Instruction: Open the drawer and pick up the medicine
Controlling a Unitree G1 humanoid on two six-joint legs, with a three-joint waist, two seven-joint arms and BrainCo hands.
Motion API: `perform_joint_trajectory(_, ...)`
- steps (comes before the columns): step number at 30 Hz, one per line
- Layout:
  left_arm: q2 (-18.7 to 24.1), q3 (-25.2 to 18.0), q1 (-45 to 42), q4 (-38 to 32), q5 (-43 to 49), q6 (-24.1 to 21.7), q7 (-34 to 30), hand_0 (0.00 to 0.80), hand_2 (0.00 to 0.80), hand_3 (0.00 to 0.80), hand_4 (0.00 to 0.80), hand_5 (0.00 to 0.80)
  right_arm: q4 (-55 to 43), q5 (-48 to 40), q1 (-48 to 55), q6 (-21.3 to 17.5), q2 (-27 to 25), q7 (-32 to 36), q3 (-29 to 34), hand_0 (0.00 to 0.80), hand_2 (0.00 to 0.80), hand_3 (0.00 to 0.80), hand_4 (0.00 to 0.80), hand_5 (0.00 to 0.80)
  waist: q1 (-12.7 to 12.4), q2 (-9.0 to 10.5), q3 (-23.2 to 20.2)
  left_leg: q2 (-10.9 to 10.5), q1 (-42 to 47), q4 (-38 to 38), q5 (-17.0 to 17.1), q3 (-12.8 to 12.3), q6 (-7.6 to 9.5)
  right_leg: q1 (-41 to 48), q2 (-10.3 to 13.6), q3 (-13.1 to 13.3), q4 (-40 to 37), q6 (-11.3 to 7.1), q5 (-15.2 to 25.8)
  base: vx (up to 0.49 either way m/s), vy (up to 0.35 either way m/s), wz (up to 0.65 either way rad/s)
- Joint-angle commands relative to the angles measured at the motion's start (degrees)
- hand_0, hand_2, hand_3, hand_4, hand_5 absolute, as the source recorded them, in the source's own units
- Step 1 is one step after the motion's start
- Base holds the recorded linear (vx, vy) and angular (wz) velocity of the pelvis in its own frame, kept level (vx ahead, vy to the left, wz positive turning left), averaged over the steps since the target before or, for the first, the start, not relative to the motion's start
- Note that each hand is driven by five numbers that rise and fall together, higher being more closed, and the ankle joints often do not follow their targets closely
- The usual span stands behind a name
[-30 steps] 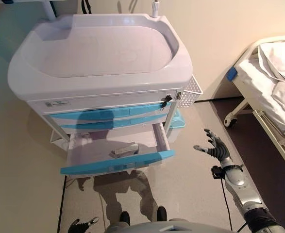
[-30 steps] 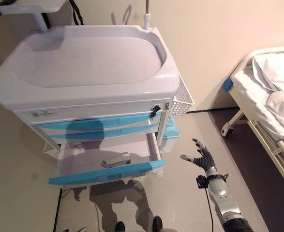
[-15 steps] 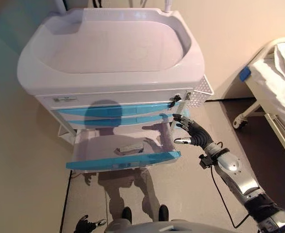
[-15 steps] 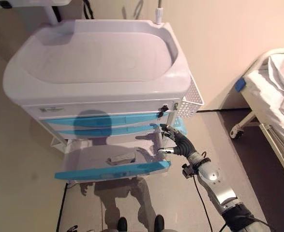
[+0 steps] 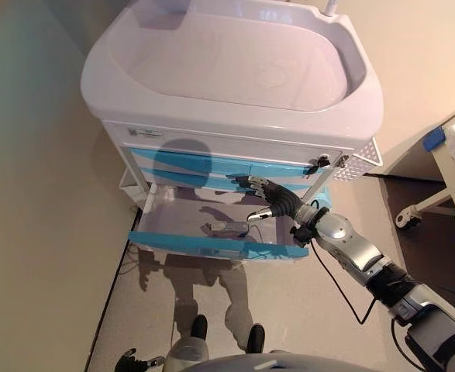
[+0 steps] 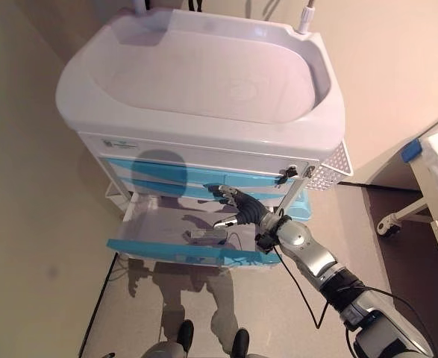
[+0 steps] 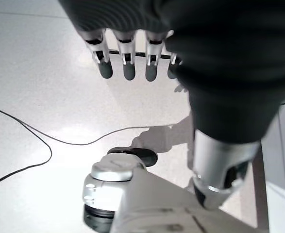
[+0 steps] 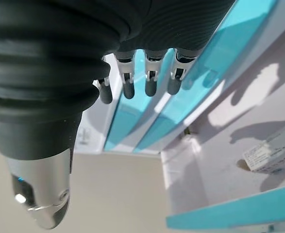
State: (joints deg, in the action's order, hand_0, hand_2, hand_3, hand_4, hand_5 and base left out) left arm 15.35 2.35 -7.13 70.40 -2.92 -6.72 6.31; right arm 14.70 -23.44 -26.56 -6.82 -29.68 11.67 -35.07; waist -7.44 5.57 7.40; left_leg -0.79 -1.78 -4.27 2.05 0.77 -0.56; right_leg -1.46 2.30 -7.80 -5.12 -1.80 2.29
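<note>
- Head cams look down on a white med cart (image 5: 235, 70) w/ a tub-shaped top, against a beige wall.
- Cart front: two shut blue drawers (image 5: 211, 167) up top; under them the bottom drawer (image 5: 211, 246) is pulled out toward the robot, blue front facing 6 o'clock.
- Medicine (image 6: 206, 236): a small flat box lying on the drawer floor, near the front wall, roughly mid-width. Nothing touches it.
- Right hand (image 5: 270, 203): arm comes in from 4 o'clock; the hand hovers over the open drawer, at about 2 o'clock from the box and near it. Fingers are spread and relaxed, thumb apart, holding nothing.
- Right wrist cam agrees: straight fingers (image 8: 152, 82) pointing at the blue drawer fronts, box end (image 8: 273, 154) visible below them, clear gap between.
- Left hand (image 7: 127, 63): idle, low at the robot's side over bare floor, fingers straight, empty. In the left eye view it shows at 7 o'clock, at the frame's bottom edge.
- Also in view: a wire basket (image 5: 360, 164) on the cart's side at 3 o'clock, and a bed frame w/ a caster (image 5: 407, 218) further out at 3 o'clock.
- Step, as I judge it: drawer part looks done; the reach for the medicine is in hand, grasp not yet made.
- Next move prob needs: hand lowered and shifted toward 8 o'clock, fingers on one long side of the box, thumb on the other, then a close and lift.
- Watch-outs: box is low and flat, so fingertips must get close to the drawer floor; drawer's front wall leaves little room.
</note>
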Motion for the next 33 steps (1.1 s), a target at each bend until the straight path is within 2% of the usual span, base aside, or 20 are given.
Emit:
perform_joint_trajectory(1, 1.2, 1.9, 2.0, 1.6, 0.5, -0.2, 1.5, 0.0, 0.0, 0.0, 0.0, 0.0, 2.8, 8.6, -5.7, -1.8, 2.4, -4.8, -1.9, 0.0, 0.0, 0.0, 0.0, 0.0, -1.1, 0.63, 0.0, -3.6, -2.7, 1.9, -0.9, 1.0, 2.79, -3.1, 1.5, -0.4, 7.4, -2.98, -1.1, -0.006, -0.008, 0.03)
perform_joint_trajectory(6, 1.3, 2.7, 2.9, 0.7, -0.8, -0.2, 2.5, 0.0, 0.0, 0.0, 0.0, 0.0, 10.4, 16.8, -8.2, -1.3, 6.6, -8.4, -2.2, 0.0, 0.0, 0.0, 0.0, 0.0, -1.6, 0.48, 0.7, -3.9, -3.8, 2.3, -0.8, 1.9, 2.98, -3.8, 1.6, -1.0, 8.1, -2.82, -1.3, -0.009, -0.008, 0.09)
perform_joint_trajectory(8, 1.5, 3.2, 3.5, 0.3, -1.7, -0.4, 3.4, 0.0, 0.0, 0.0, 0.0, 0.0, 17.1, 24.8, -10.3, -0.5, 9.4, -11.8, -2.7, 0.0, 0.0, 0.0, 0.0, 0.0, -2.0, 0.39, 1.4, -4.0, -4.5, 2.7, -0.7, 2.4, 3.1, -4.3, 1.7, -1.3, 8.3, -2.79, -1.4, -0.021, -0.013, 0.14)
perform_joint_trajectory(11, 1.7, 3.4, 3.7, 0.1, -1.8, -0.4, 4.0, 0.0, 0.0, 0.0, 0.0, 0.0, 20.1, 29.6, -11.1, -0.2, 10.4, -14.2, -2.4, 0.0, 0.0, 0.0, 0.0, 0.0, -2.2, 0.37, 1.8, -4.1, -5.0, 2.9, -0.7, 2.6, 3.16, -4.6, 1.7, -1.5, 8.4, -2.79, -1.3, -0.02, -0.011, 0.15)
perform_joint_trajectory(12, 1.8, 3.6, 3.9, -0.1, -1.5, -0.7, 4.5, 0.0, 0.0, 0.0, 0.0, 0.0, 23.2, 37.2, -12.0, -0.1, 10.6, -16.5, -3.3, 0.0, 0.0, 0.0, 0.0, 0.0, -2.5, 0.23, 2.2, -4.2, -5.5, 3.1, -0.7, 2.9, 3.2, -5.0, 1.6, -1.5, 8.4, -2.83, -1.2, -0.012, -0.006, 0.05)
perform_joint_trajectory(13, 1.8, 3.6, 3.9, -0.1, -1.5, -0.7, 4.5, 0.0, 0.0, 0.0, 0.0, 0.0, 23.3, 37.3, -12.1, -0.2, 10.7, -16.6, -3.3, 0.0, 0.0, 0.0, 0.0, 0.0, -2.5, 0.24, 2.2, -4.2, -5.6, 3.1, -0.7, 2.9, 3.2, -5.0, 1.6, -1.5, 8.4, -2.83, -1.3, -0.02, -0.009, 0.03)
perform_joint_trajectory(17, 1.9, 4.6, 5.1, -0.3, -1.1, -1.3, 5.6, 0.0, 0.0, 0.0, 0.0, 0.0, 28.8, 48.4, -14.0, 0.9, 11.1, -19.6, -5.7, 0.0, 0.0, 0.0, 0.0, 0.0, -3.1, 0.02, 3.3, -4.4, -6.8, 3.4, -0.3, 3.6, 3.19, -5.9, 1.7, -1.9, 8.4, -2.78, -1.1, -0.027, -0.015, 0.03)
perform_joint_trajectory(21, 1.5, 6.0, 6.1, -0.4, -1.9, -1.4, 6.1, 0.0, 0.0, 0.0, 0.0, 0.0, 35.8, 50.5, -15.6, 1.9, 13.4, -20.6, -7.3, 0.0, 0.0, 0.0, 0.0, 0.0, -3.5, -0.29, 4.2, -4.5, -8.0, 3.2, 0.3, 4.2, 3.07, -6.8, 1.7, -2.4, 8.3, -2.78, -0.7, -0.047, -0.017, 0.07)
perform_joint_trajectory(33, 0.1, 9.9, 8.7, -0.8, -3.1, -2.1, 6.8, 0.0, 0.0, 0.0, 0.0, 0.0, 45.4, 55.0, -19.3, 3.1, 16.4, -22.6, -10.7, 0.0, 0.0, 0.0, 0.0, 0.0, -3.3, -1.06, 6.1, -4.4, -10.2, 2.8, 1.5, 4.9, 2.87, -9.0, 1.9, -2.7, 8.2, -2.71, 0.3, -0.031, 0.001, 0.05)
